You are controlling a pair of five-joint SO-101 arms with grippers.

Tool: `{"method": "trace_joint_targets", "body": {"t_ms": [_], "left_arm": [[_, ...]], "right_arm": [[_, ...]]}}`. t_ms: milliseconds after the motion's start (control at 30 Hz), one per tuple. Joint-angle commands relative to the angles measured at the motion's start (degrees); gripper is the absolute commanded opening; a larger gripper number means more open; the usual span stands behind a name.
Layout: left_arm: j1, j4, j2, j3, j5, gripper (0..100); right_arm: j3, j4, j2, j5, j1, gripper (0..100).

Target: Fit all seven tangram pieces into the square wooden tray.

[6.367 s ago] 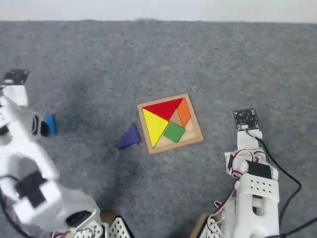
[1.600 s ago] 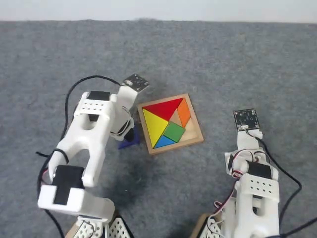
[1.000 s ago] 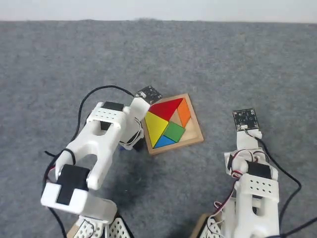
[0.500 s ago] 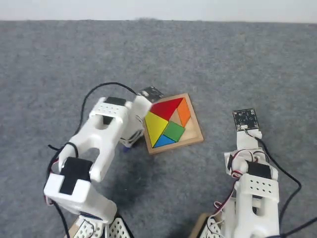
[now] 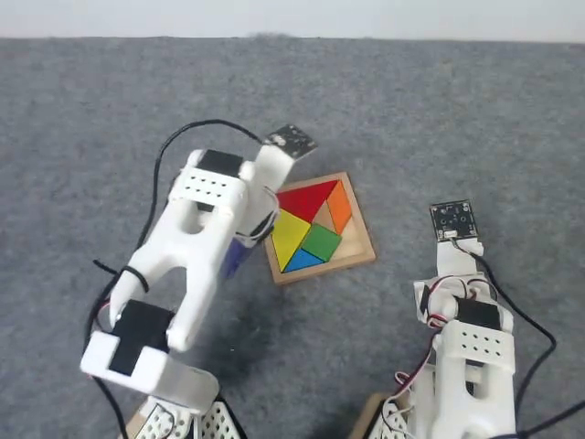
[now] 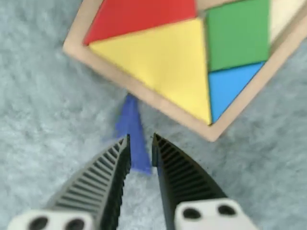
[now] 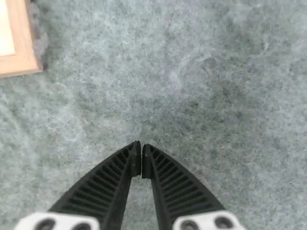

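The square wooden tray (image 5: 329,268) lies mid-table and holds a red triangle (image 5: 302,198), a yellow triangle (image 5: 285,233), an orange piece (image 5: 340,207), a green square (image 5: 321,242) and a small blue triangle (image 5: 302,261). A purple piece (image 5: 236,256) rests on the carpet against the tray's left rim (image 6: 158,103). My left gripper (image 6: 140,143) is shut on the purple piece (image 6: 133,129), one finger on each side. My right gripper (image 7: 141,144) is shut with nothing in it, over bare carpet to the right of the tray's corner (image 7: 14,43).
Grey carpet covers the table all around. Bare wood (image 5: 355,240) shows in the tray's right part. The left arm's body (image 5: 196,247) reaches over the carpet left of the tray. A black cable (image 5: 521,315) loops beside the right arm.
The blue triangle went from the left gripper at far left into the tray. The left arm then came to the purple piece, and its wrist has turned. The right arm is unmoved.
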Motion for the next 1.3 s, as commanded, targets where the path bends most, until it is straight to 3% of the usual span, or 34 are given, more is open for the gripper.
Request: {"method": "trace_joint_targets", "body": {"t_ms": [0,100,233,400,900,1267], "left_arm": [[2.9,0.7,-2.9,-3.47,2.81,7],[1.14,1.58,-3.16,-3.21,2.37,8],[-4.75,1.05,-2.9,-4.0,-0.18,18],[-11.6,-2.9,-0.09,-3.91,-3.78,18],[-13.63,-9.05,13.71,-4.0,-8.79,19],[-13.19,-3.52,18.29,-4.0,-8.79,19]], "right_arm": [[-0.53,-1.01,-1.71,-0.53,-0.31,1.6],[-0.53,-1.01,-1.71,-0.44,-0.31,1.6],[-0.53,-0.92,-1.71,-0.44,-0.31,1.6],[-0.53,-0.92,-1.71,-0.44,-0.31,1.6],[-0.53,-0.92,-1.71,-0.53,-0.31,1.6],[-0.53,-0.84,-1.71,-0.53,-0.31,1.6]]}}
